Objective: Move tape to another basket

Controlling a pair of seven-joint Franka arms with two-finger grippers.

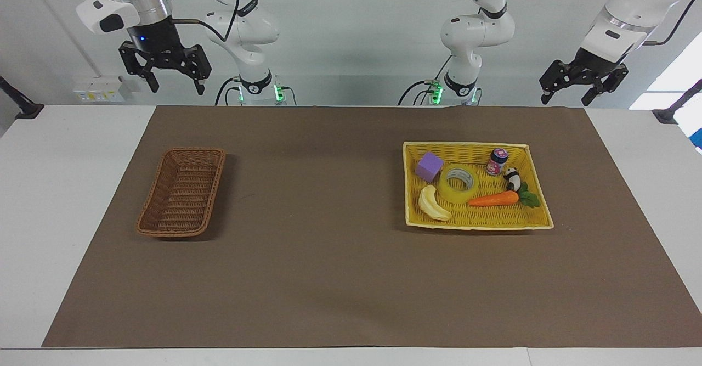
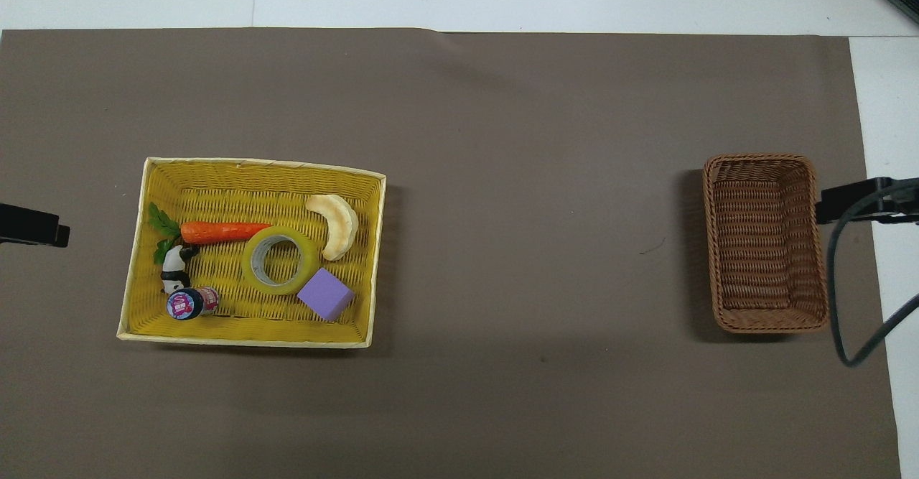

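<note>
The tape (image 1: 458, 196) lies flat in the yellow tray (image 1: 477, 224) at the left arm's end of the table, between a purple cube and a carrot; it also shows in the overhead view (image 2: 248, 263). The brown wicker basket (image 1: 182, 191) stands empty at the right arm's end, also in the overhead view (image 2: 764, 242). My left gripper (image 1: 565, 100) hangs open, high over the table's left end, apart from the tray. My right gripper (image 1: 176, 86) hangs open, high over the right end of the table, and waits.
In the yellow tray (image 2: 244, 340) with the tape lie a purple cube (image 1: 429, 167), a pale banana (image 1: 433, 204), a carrot (image 1: 493, 199), a panda figure (image 1: 512, 178) and a small jar (image 1: 497, 161). A brown mat (image 1: 340, 278) covers the table.
</note>
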